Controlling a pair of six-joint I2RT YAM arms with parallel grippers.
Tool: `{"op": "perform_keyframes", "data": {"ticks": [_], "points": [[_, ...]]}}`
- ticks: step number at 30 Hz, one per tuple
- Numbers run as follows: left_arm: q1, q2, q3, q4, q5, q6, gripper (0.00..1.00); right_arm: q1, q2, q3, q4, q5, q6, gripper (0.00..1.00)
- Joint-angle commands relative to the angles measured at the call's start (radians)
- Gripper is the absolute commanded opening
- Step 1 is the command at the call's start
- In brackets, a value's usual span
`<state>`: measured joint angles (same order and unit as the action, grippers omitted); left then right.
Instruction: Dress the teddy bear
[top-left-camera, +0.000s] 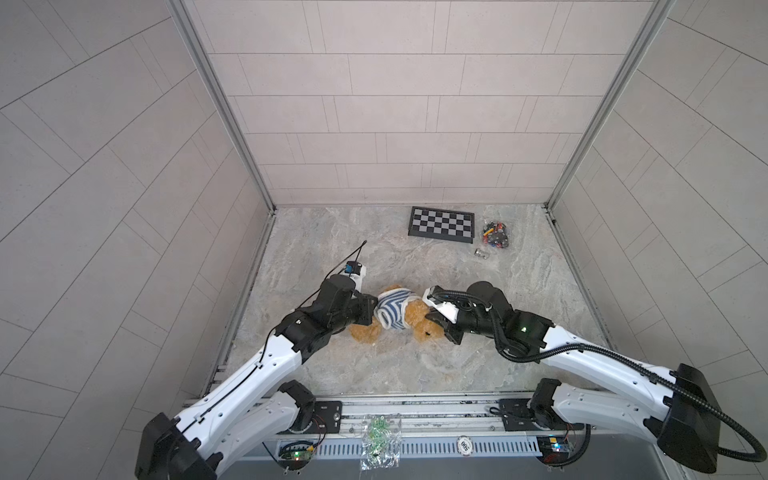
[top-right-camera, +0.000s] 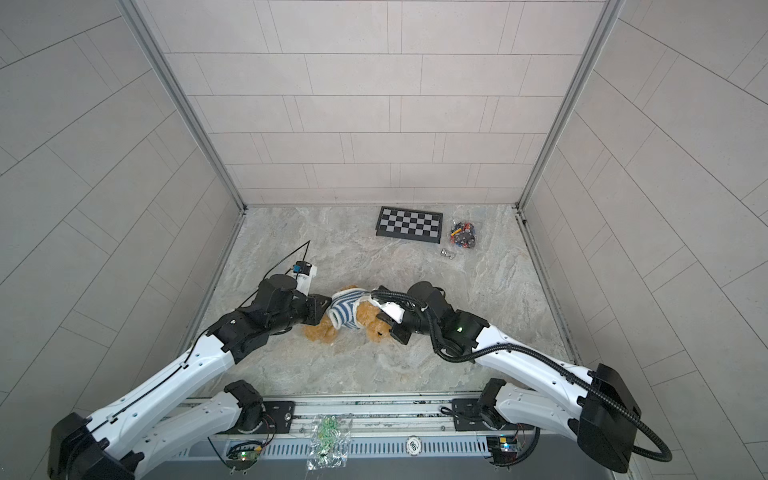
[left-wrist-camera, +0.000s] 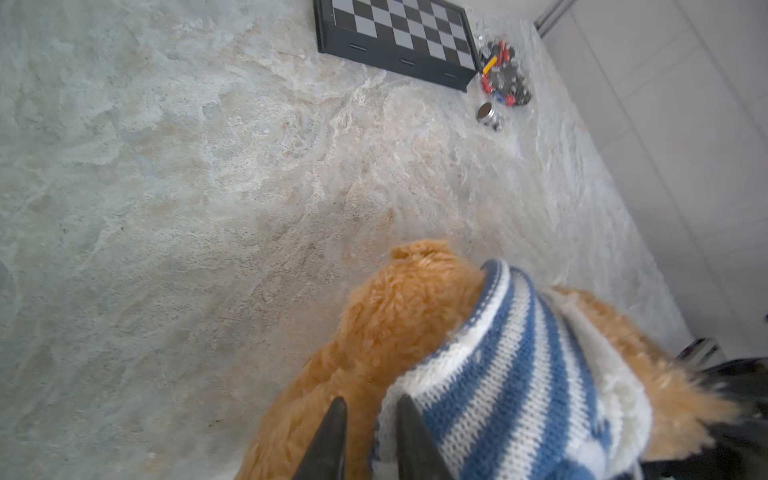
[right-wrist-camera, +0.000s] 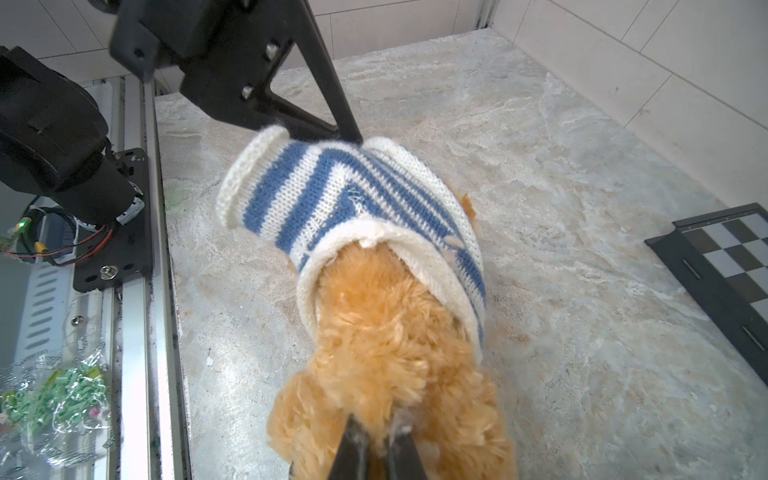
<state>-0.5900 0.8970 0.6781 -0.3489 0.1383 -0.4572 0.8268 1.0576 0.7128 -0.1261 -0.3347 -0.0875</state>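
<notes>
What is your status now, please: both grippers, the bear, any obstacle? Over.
Left gripper open at sweater hem. Right gripper shut on teddy bear, head end. Sweater around bear's torso. Chessboard far back, not in the way.

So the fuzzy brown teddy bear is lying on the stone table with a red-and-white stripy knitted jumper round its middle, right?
Not quite. The stripy knitted jumper is blue and white, not red and white; the right wrist view shows it. The rest is right: the fuzzy golden-brown teddy bear lies on the marbled stone table with it round its middle.
</notes>
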Motion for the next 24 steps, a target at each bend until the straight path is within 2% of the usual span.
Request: {"op": "perform_keyframes", "data": {"ticks": [1,7,11,14,19,22,24], "points": [[-0.001,-0.035,-0.006,0.002,-0.029,0.018,0.34,0.005,0.018,0.084,-0.035,-0.068,0.060,0.00],[0.006,-0.058,0.009,-0.068,-0.078,0.043,0.39,-0.035,0.039,0.162,-0.151,-0.196,0.171,0.00],[0.027,-0.076,0.011,-0.074,-0.076,0.048,0.44,-0.110,0.074,0.186,-0.161,-0.356,0.297,0.00],[0.046,-0.075,0.013,-0.086,-0.085,0.044,0.47,-0.120,0.117,0.196,-0.175,-0.470,0.303,0.00],[0.067,-0.064,0.002,-0.084,-0.093,0.030,0.53,-0.183,0.188,0.193,-0.190,-0.538,0.331,0.00],[0.070,-0.081,-0.008,-0.082,-0.122,0.031,0.64,-0.244,0.249,0.186,-0.184,-0.561,0.353,0.00],[0.070,-0.094,-0.005,-0.085,-0.134,0.044,0.68,-0.281,0.306,0.198,-0.172,-0.632,0.359,0.00]]}}
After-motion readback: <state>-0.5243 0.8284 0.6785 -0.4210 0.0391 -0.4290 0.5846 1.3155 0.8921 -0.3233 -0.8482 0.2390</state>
